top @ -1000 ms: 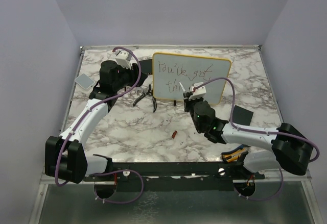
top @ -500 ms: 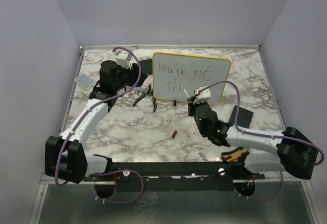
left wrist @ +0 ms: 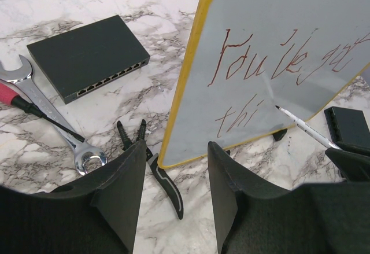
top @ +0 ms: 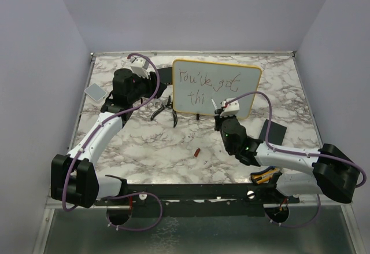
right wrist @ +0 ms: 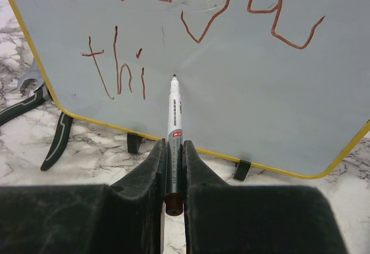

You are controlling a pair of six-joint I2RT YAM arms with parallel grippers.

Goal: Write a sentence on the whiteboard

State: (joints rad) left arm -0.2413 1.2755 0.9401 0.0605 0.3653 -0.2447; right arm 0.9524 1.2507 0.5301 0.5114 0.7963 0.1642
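The whiteboard (top: 228, 92) stands upright on small black feet at the back middle of the table. The sentence (top: 207, 83) reads "You've got" with "thi" (right wrist: 115, 63) below it in reddish-brown strokes. My right gripper (right wrist: 174, 144) is shut on a white marker (right wrist: 174, 112). The marker's tip points at the board face just right of "thi"; contact cannot be told. My left gripper (left wrist: 176, 155) is open, left of the board (left wrist: 272, 45), with the board's lower left corner just beyond its fingers and nothing gripped. The marker (left wrist: 306, 128) also shows in the left wrist view.
A black box (left wrist: 87, 54), a wrench (left wrist: 52, 124) and a red-handled screwdriver (left wrist: 14, 96) lie left of the board. Black pliers (left wrist: 159, 170) lie by its left corner. A grey pad (top: 95, 91), a small red piece (top: 197, 152) and a black square (top: 273, 131) lie on the table.
The letter "i" has been added after "th". My right gripper has shifted the marker a little to the right along the lower line. The left arm has not moved.
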